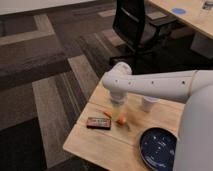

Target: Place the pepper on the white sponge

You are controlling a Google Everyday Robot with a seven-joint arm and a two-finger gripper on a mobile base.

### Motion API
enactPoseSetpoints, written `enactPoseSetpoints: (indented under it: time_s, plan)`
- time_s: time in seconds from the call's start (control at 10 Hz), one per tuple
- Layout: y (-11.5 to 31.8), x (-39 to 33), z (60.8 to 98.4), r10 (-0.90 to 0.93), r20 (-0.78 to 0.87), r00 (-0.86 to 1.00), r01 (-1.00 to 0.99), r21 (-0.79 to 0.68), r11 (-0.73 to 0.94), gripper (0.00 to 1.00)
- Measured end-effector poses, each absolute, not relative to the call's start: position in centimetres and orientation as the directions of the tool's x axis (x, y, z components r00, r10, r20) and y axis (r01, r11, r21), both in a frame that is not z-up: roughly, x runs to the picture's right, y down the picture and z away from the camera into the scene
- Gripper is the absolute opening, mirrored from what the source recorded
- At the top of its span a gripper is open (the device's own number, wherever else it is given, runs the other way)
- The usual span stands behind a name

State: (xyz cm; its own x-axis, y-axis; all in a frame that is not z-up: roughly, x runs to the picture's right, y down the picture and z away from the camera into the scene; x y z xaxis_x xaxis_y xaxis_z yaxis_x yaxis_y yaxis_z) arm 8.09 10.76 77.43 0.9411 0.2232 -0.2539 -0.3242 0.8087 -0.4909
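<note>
Pincer: we see it (pixel 119 106) below the white wrist, pointing down at the desk (pixel 95 145). It hangs directly over the pepper, and we cannot tell whether it is released or clenched.
Pepper: the slim orange-red pepper (pixel 120 119) lies flat on the desk, midway along the left edge and a little inward. We cannot tell whether the pincer touches it.
Dark box: a flat rectangular box with red markings (pixel 98 122) lies just beside the pepper, on the side toward the left edge.
Cup: a white translucent cup (pixel 148 104) stands upright toward the far edge, partly behind the arm.
Plate: a dark blue plate (pixel 159 147) sits by the near edge, well apart from the pepper.
Arm: the white arm (pixel 160 86) reaches across the desk from the right.
Chair: a black office chair (pixel 134 25) stands on the carpet beyond the far corner.
</note>
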Motion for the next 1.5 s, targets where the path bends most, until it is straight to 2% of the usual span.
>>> enactPoseSetpoints:
  time_s: [0.5,1.0,1.3,1.4,1.5]
  plan:
    - [13.9,7.7,78.5,0.166,-0.163,0.973,-0.228,-0.536,0.813,0.80]
    - [14.8,7.4,80.2,0.109,-0.118,0.987,-0.156,-0.550,0.821,0.79]
    - [15.1,8.1,80.5,0.111,-0.136,0.985,-0.168,-0.557,0.813,0.45]
    - [15.3,8.3,80.5,0.114,-0.156,0.981,-0.183,-0.563,0.806,0.24]
    - [15.3,8.4,80.4,0.115,-0.165,0.980,-0.189,-0.564,0.804,0.15]
